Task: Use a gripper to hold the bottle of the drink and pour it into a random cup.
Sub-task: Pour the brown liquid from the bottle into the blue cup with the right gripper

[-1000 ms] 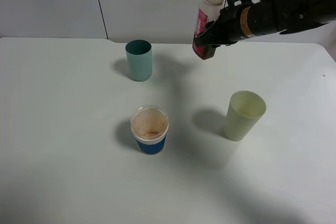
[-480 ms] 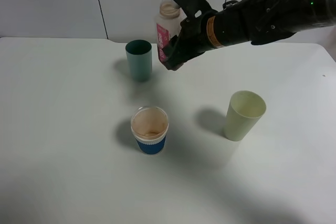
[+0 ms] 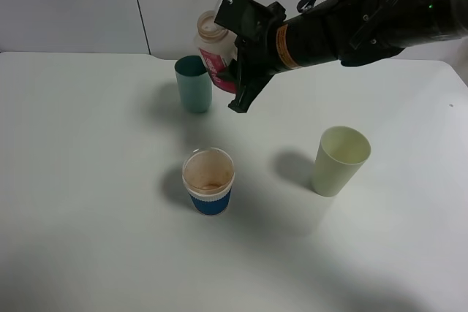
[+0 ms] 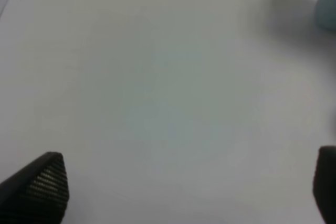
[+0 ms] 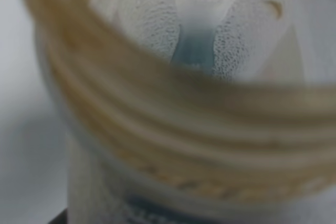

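My right gripper [image 3: 241, 63] is shut on the bottle [image 3: 214, 52], a small translucent white one with a pink-red label. It holds it in the air, tilted with the open neck up and to the left, just right of the teal cup [image 3: 194, 83]. The bottle's wide threaded neck [image 5: 173, 103] fills the right wrist view. The white paper cup with a blue band [image 3: 209, 180] stands on the table below and in front of the bottle, brown-stained inside. My left gripper [image 4: 184, 192] is open over bare table, with only its fingertips [image 4: 44, 184] showing.
A taller pale green cup [image 3: 340, 160] stands at the right. The white table [image 3: 88, 180] ends at a pale wall behind. An edge of the teal cup [image 4: 326, 3] shows in the left wrist view.
My right arm has carried the bottle leftward from the back right to beside the teal cup, keeping it at about the same height and tilting it further. The cups have not moved.
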